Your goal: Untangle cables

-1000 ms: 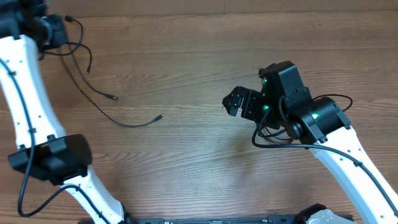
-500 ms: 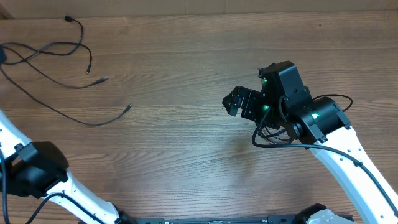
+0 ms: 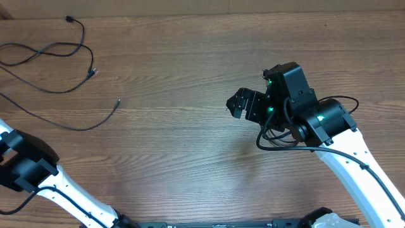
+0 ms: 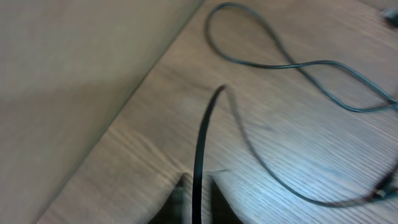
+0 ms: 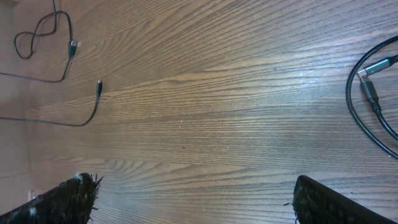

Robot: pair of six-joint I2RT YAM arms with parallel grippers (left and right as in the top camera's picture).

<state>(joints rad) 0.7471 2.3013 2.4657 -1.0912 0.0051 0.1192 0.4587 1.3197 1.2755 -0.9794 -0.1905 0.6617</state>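
a cable (image 4: 201, 143) is pinched in the nearly closed left hand (image 4: 198, 208); the right hand (image 5: 196, 202) is held wide open, empty.

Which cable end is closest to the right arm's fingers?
The plug ends of the coiled cable under the right arm; the other ends lie farther left.

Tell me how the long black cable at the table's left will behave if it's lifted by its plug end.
Probably floppy: the cable lies in loose curves on the table, so it should droop and trail rather than hold shape. It is likely light, being so thin. Its plug end may swing once raised.
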